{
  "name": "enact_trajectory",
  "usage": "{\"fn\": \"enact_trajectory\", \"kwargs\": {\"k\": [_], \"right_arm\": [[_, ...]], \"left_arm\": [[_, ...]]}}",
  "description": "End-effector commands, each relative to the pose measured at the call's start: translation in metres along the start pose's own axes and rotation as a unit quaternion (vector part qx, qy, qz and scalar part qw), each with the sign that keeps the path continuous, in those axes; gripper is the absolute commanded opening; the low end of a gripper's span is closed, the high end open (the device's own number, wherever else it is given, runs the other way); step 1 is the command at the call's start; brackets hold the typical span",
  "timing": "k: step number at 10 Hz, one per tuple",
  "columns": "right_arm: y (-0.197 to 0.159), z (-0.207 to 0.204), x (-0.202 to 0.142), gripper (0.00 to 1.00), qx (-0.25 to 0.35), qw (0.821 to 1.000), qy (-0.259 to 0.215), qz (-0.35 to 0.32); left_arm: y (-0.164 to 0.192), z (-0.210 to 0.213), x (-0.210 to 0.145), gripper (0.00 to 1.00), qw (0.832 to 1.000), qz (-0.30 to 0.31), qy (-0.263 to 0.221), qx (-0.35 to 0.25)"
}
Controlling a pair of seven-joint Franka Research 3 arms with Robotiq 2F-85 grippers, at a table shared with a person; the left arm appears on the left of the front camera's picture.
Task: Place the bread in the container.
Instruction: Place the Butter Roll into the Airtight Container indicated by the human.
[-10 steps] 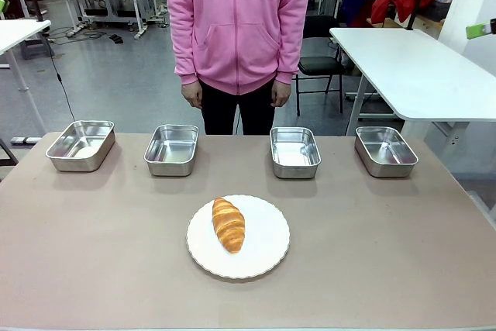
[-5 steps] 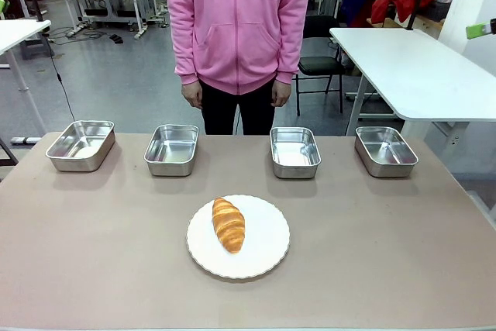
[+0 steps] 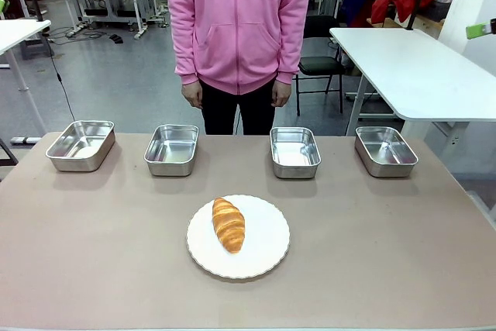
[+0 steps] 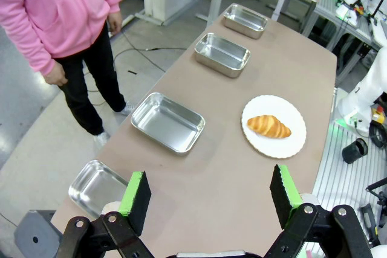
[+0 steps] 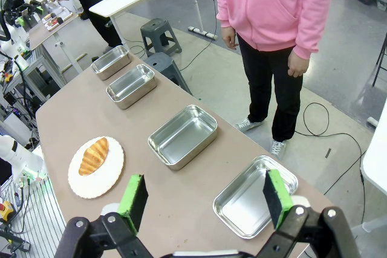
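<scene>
On the white plate (image 3: 267, 257), near the middle of the table (image 3: 93, 269), the bread (image 3: 229, 225) lies lengthwise, a little left of the plate's centre, with nothing touching it. It is likely set there alone so that a gripper can reach it from any side.

Beyond the plate four empty steel trays stand in a row, well apart from one another: the outer left tray (image 3: 80, 145), the inner left tray (image 3: 171, 149), the inner right tray (image 3: 294, 152) and the outer right tray (image 3: 385, 150). Any of them could be the container; nothing marks which. The two inner trays are nearest the plate.

The left gripper (image 4: 210, 193) hangs high above the table, off to the plate's left, fingers spread wide and holding nothing. The right gripper (image 5: 204, 199) hangs the same way off to the plate's right, also spread and bare. Both look ready for a wide pastry.

The person (image 3: 236, 21) stands beyond the trays, hands down at the sides, apparently leaving the plate free.
</scene>
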State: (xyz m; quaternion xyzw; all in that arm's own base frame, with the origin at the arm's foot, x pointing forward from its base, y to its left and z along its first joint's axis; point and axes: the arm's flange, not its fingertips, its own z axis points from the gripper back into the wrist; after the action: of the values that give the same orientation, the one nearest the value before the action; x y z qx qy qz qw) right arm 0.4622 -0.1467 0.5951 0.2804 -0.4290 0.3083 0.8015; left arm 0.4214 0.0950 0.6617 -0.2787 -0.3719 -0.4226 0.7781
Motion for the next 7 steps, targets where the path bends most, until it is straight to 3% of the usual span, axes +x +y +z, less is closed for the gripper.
{"fn": "enact_trajectory", "kwargs": {"k": [1,7], "right_arm": [[0.0024,-0.0006,0.0011,1.00,0.000,1.000,-0.004,0.002],[0.0024,-0.0006,0.0011,1.00,0.000,1.000,-0.004,0.002]], "left_arm": [[-0.0015,0.0002,0.0005,1.00,1.000,-0.005,-0.001,-0.001],[-0.0015,0.0002,0.0005,1.00,1.000,-0.005,-0.001,-0.001]]}}
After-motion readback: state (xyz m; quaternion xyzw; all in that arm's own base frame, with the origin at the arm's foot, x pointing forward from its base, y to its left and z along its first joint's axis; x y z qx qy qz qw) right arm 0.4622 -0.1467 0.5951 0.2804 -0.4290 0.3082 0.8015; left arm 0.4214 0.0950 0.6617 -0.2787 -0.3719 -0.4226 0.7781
